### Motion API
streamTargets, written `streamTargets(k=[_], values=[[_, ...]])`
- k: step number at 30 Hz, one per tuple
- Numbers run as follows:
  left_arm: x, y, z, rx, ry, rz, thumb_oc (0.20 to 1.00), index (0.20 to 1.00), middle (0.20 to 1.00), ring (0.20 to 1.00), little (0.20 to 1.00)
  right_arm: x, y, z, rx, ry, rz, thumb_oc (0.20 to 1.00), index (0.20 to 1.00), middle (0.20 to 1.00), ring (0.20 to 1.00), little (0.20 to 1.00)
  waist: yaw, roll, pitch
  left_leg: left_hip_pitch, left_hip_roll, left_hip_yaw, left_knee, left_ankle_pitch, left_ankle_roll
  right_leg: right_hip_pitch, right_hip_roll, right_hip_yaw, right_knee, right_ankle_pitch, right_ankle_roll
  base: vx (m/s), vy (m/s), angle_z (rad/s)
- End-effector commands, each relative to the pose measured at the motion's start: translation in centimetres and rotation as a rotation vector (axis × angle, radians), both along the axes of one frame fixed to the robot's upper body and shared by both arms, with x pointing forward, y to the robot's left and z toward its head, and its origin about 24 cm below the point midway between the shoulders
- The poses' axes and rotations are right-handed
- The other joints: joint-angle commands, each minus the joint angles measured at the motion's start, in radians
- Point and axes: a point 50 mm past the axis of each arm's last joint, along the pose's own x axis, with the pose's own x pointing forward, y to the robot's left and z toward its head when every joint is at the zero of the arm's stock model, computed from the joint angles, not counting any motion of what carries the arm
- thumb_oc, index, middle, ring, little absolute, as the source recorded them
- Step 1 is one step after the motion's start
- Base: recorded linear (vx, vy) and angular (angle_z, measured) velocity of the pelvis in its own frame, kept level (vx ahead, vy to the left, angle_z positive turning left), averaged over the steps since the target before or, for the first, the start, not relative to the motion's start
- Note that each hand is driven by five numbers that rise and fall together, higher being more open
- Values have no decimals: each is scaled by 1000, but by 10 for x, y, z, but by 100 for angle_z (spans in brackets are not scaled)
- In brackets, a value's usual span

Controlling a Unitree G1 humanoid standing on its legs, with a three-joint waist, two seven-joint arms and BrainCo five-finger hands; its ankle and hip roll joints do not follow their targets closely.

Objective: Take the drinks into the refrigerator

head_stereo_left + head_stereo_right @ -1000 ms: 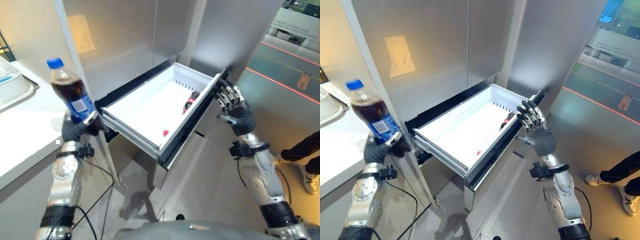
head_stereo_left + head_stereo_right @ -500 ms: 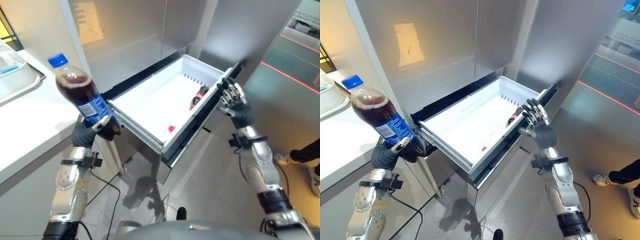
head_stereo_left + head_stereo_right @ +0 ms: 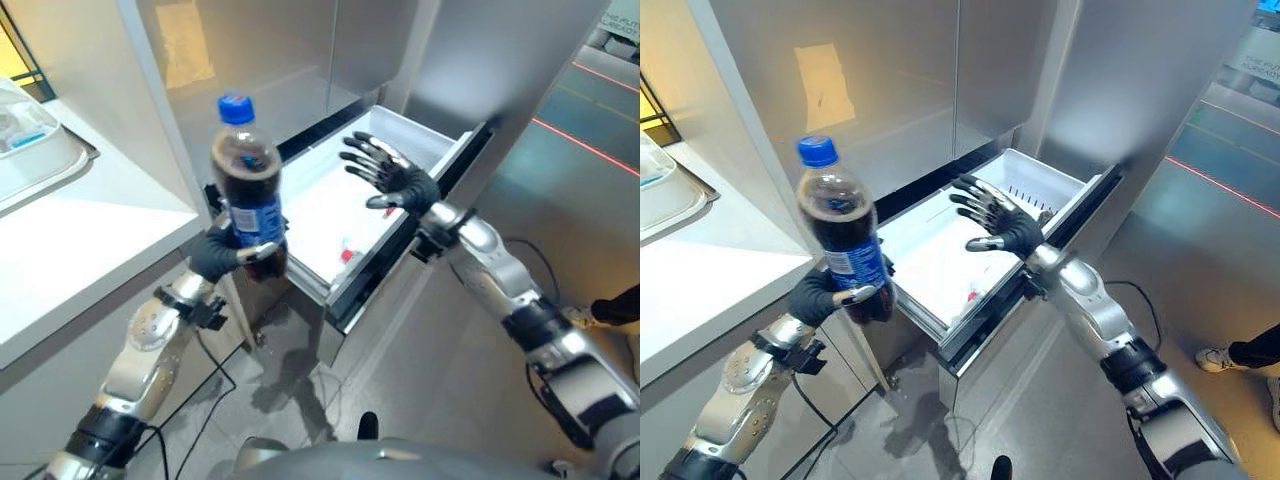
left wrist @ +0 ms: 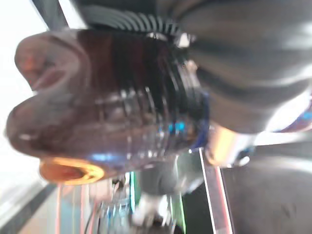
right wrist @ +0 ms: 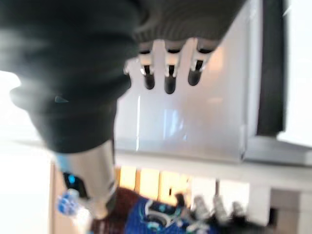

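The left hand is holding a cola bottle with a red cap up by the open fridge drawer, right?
Not quite. The cap is blue, as the right eye view shows. The rest holds: the left hand grips the cola bottle beside the open fridge drawer.

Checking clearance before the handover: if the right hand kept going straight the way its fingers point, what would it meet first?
Probably the cola bottle in the left hand; the right hand, open over the drawer, points toward it, though depth is unclear.

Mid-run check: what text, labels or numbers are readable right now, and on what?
Nothing can be quoted.
Blue label on the cola bottle, held in the left hand: white print, too blurred to read.
Pale sheet on the refrigerator door: no writing legible.
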Motion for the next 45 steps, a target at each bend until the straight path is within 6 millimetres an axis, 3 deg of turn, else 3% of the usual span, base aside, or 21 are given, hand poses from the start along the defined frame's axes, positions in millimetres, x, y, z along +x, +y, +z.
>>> streamTargets(k=[1,15,28,45], values=[[-1,-20,54,-47,-268,-121,200,200,200,200,200,2,13,32,38,-88,70,1000,1000,1000,1000,1000,11,18,-28,-41,-85,-36,1,-26,97,73,4,-45,105,-139,23,0,0,0],[0,-33,41,5,-200,-188,200,200,200,200,200,-16,53,28,22,-74,266,1000,1000,1000,1000,1000,9,21,-27,-37,-85,-33,1,-29,100,79,3,-42,100,-140,25,0,0,0],[0,-36,36,46,-184,-215,200,200,200,200,200,-33,63,23,18,-35,407,1000,1000,1000,1000,1000,8,22,-27,-38,-84,-33,1,-30,100,80,4,-43,100,-143,26,0,0,0],[1,-37,26,106,-170,-199,200,200,200,200,200,-56,91,24,60,-2,587,1000,1000,1000,1000,1000,11,27,-27,-36,-84,-33,1,-31,101,82,4,-41,100,-145,25,0,0,0]])
